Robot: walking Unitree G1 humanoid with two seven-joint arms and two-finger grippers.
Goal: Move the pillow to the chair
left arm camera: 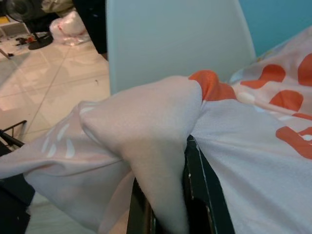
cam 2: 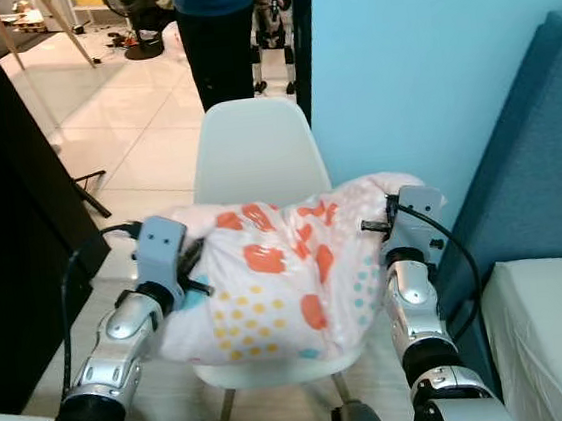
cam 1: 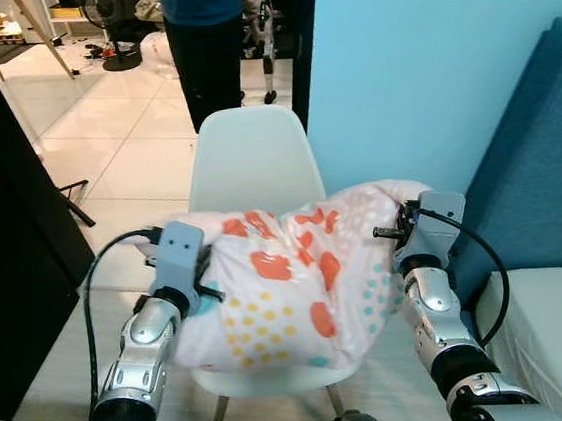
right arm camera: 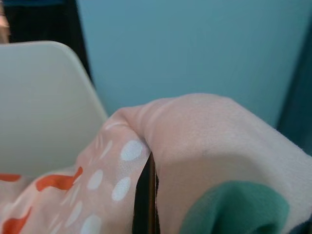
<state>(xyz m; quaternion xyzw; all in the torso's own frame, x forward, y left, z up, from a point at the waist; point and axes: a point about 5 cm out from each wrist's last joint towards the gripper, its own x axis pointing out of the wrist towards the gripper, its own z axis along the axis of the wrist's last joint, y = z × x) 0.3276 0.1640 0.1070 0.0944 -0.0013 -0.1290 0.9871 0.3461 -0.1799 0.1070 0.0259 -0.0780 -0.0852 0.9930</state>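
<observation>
Right, here is what I have on my screens.

Pillow: a soft white fabric pillow (cam 1: pixel 294 285) printed with orange blotches, yellow dots and teal dots; it lies across the seat of the chair, its bulk reaching past both of the seat's side edges.

Chair: a white moulded plastic chair (cam 1: pixel 253 158) with a rounded back and thin legs; the back rises upright behind the pillow, and the seat holds the pillow alone.

Left gripper (left arm camera: pixel 168 207): at the pillow's left end, by the seat's left edge. In my left wrist view the black fingers (left arm camera: pixel 204 195) are clenched on a bunched fold of pale fabric, cloth draped over and between them.

Right gripper (right arm camera: pixel 145 204): at the pillow's right end, by the seat's right edge. In the right wrist view a black finger is pressed into a fold of the dotted fabric, so I read it as grasping the pillow corner.

Person: someone in a blue top and dark trousers (cam 1: pixel 206 47) stands on the tiled floor (cam 1: pixel 122 137) well behind the chair.

Wall: a light blue wall (cam 1: pixel 427 64) runs just right of the chair.

Sofa: a dark blue upholstered sofa (cam 1: pixel 547 162) sits at the far right, near my right arm.
</observation>
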